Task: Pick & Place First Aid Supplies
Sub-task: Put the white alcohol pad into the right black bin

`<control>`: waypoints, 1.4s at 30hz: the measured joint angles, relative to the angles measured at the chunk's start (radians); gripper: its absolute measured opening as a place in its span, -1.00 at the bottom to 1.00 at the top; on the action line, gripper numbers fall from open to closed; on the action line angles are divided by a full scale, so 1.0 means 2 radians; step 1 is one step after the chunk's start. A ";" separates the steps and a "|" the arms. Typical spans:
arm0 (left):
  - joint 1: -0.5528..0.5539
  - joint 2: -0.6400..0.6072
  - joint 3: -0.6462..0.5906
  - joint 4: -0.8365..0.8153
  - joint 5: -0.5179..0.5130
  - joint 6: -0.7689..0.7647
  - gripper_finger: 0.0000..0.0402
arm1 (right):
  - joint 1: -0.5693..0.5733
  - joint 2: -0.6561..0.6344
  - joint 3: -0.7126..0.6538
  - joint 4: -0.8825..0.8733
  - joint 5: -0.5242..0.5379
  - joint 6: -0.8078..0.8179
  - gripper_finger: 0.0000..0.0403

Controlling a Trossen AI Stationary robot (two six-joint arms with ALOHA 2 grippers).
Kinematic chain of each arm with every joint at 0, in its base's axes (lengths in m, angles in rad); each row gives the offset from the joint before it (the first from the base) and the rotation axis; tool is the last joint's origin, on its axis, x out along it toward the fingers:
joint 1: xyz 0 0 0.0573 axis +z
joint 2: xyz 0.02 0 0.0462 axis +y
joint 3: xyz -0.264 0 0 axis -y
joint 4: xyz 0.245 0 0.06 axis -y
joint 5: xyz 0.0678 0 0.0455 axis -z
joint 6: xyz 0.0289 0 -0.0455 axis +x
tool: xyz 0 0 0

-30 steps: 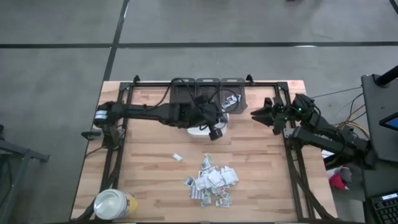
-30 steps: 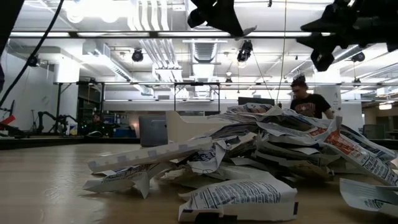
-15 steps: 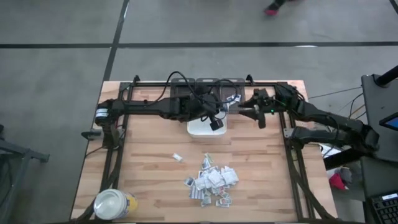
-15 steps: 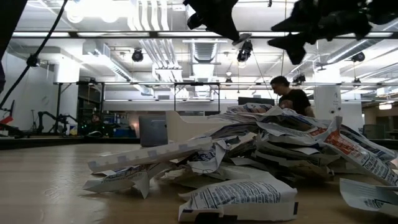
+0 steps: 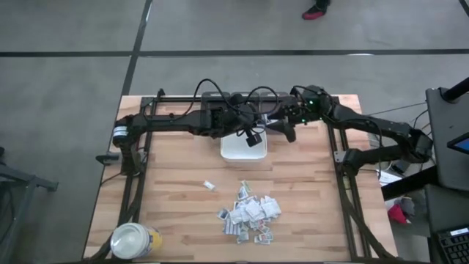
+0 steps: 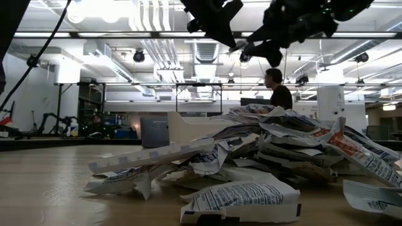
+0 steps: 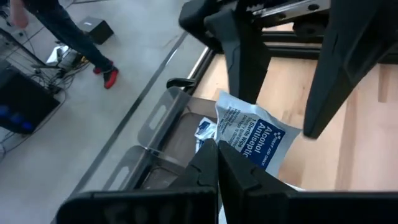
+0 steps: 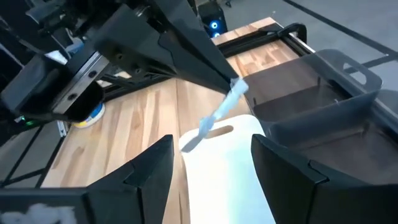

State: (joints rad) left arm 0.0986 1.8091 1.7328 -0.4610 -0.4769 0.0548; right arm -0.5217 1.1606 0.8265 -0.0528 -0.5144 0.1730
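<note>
We see the left gripper [image 7: 214, 163] pinched shut on a wipe packet [image 7: 254, 138], held in the air above the white tray [image 5: 244, 149], its free end pointing toward the right arm. The right gripper [image 8: 211, 163], fingers spread apart, faces that free end from just beside it, so we judge a handover is the next move.

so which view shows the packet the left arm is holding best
The left wrist view: the alcohol antiseptic packet fills the middle, print readable, pinched by the left end effector. The right wrist view shows it edge-on; the high view as a speck; the low view barely shows it.
</note>
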 joint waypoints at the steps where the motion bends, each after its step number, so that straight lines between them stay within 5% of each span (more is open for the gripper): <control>1: 0.000 0.000 -0.001 0.000 -0.004 0.002 -1.00 | 0.000 0.008 0.005 0.001 0.000 0.000 0.06; 14: 0.000 0.000 -0.001 -0.001 -0.012 0.011 -1.00 | 0.000 0.072 0.062 -0.005 0.000 0.005 0.04; 31: 0.000 0.000 -0.002 -0.002 -0.012 0.012 -1.00 | 0.000 0.088 0.092 -0.062 0.001 -0.029 -0.89; 42: 0.003 0.000 -0.002 -0.002 -0.011 0.036 -0.72 | -0.002 0.084 0.092 -0.066 0.016 -0.037 -0.96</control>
State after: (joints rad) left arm 0.1042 1.8091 1.7294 -0.4641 -0.4995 0.1274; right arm -0.5266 1.3281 1.0107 -0.1843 -0.4831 0.0999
